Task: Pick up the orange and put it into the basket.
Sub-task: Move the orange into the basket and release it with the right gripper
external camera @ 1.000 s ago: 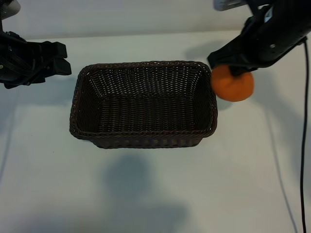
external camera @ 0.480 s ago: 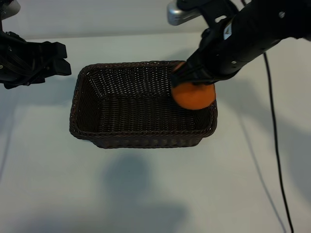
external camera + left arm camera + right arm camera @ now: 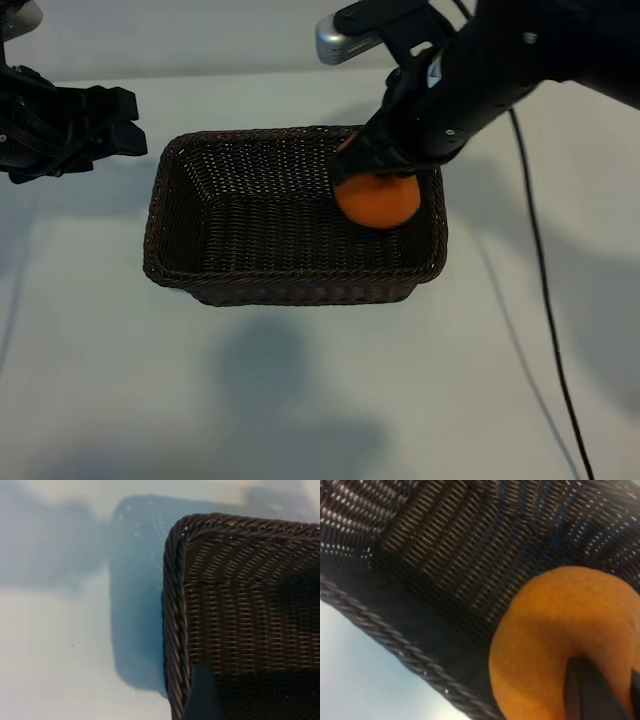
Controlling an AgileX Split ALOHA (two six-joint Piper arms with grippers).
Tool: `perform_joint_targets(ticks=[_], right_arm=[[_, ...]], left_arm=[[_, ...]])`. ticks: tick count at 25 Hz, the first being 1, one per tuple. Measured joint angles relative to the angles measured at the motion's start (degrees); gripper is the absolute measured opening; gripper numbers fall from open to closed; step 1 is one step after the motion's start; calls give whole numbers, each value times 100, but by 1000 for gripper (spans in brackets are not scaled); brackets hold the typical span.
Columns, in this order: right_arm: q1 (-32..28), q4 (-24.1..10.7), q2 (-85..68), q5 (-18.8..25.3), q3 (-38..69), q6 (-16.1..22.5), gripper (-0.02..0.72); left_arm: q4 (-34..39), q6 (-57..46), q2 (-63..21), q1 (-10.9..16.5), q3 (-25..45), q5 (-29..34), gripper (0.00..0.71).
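One second ago the orange point(image 3: 377, 200) hung outside the basket point(image 3: 200, 280) at its right end; now the right gripper point(image 3: 385, 160), clamped on it, holds it over the basket's right half, ready for release. Left gripper point(image 3: 115, 125) waits spread apart near the tabletop's far-left edge.

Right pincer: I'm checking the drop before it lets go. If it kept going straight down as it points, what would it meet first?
Probably the basket floor: the right pincer holds the orange over its right end. Height above the weave is unclear.
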Motion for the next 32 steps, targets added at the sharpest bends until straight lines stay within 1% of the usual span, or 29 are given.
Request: perform_joint_targets(ticks=[2,6,9,12,14,20,32], right_arm=[[0,6,174,128,-224,-56,65],[62,122,506,291,-602,-212,65],[130,229,712,321,-742,-318,65],[164,241,860,321,-778,-410,65],[164,255,983,321,-812,-542,65],[164,354,1298,264,-817,-795,64],[164,460,1841,-33,-817,-961,64]], left_arm=[[0,0,0,0,0,0,589],[-5,0,0,0,0,-5,589],[-5,0,0,0,0,-10,589],[-5,0,0,0,0,-17,589],[-5,0,0,0,0,-21,589],[-5,0,0,0,0,-44,589],[-11,0,0,0,0,-84,588]])
